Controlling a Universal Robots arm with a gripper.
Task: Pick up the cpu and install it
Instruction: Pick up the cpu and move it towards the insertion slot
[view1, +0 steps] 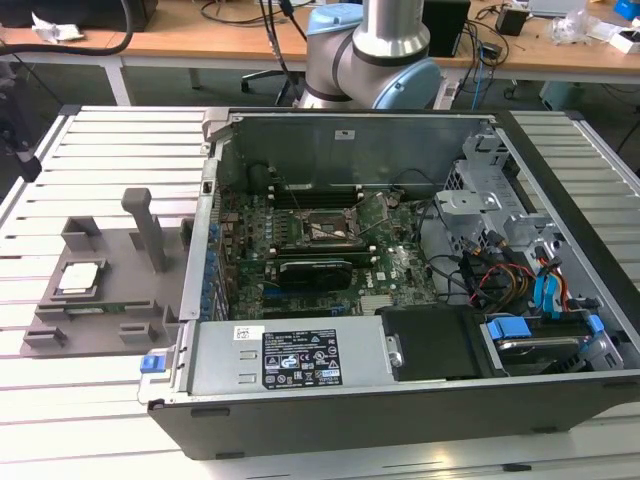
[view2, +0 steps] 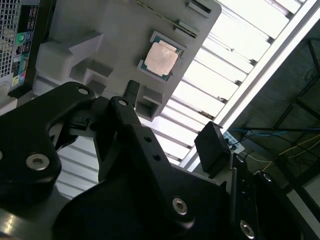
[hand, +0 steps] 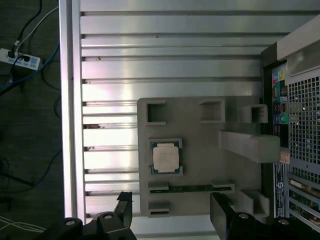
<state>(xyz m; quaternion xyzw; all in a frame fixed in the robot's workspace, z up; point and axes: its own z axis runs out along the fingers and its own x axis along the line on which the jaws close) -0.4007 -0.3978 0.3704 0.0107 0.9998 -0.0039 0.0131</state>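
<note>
The cpu (view1: 80, 277) is a small square chip with a silvery top, lying flat in a recess of the grey plastic tray (view1: 110, 310) on the exterior view's left, beside the open computer case (view1: 400, 400). Both wrist views look down on the cpu (hand: 165, 157) (view2: 161, 58) in its tray (hand: 200, 170) (view2: 100, 25). My gripper (hand: 172, 212) (view2: 172, 117) hangs well above the tray, open, its black fingers (hand: 122, 207) wide apart with nothing between them. The black socket frame (view1: 325, 232) sits on the motherboard inside the case.
An upright post (view1: 148, 228) rises from the tray near the cpu. The case holds cables (view1: 500, 275), a drive cage (view1: 475, 200) and a power supply (view1: 290, 355). The slatted metal table (view1: 100, 140) ends at an edge (hand: 70, 100), with floor cables beyond it.
</note>
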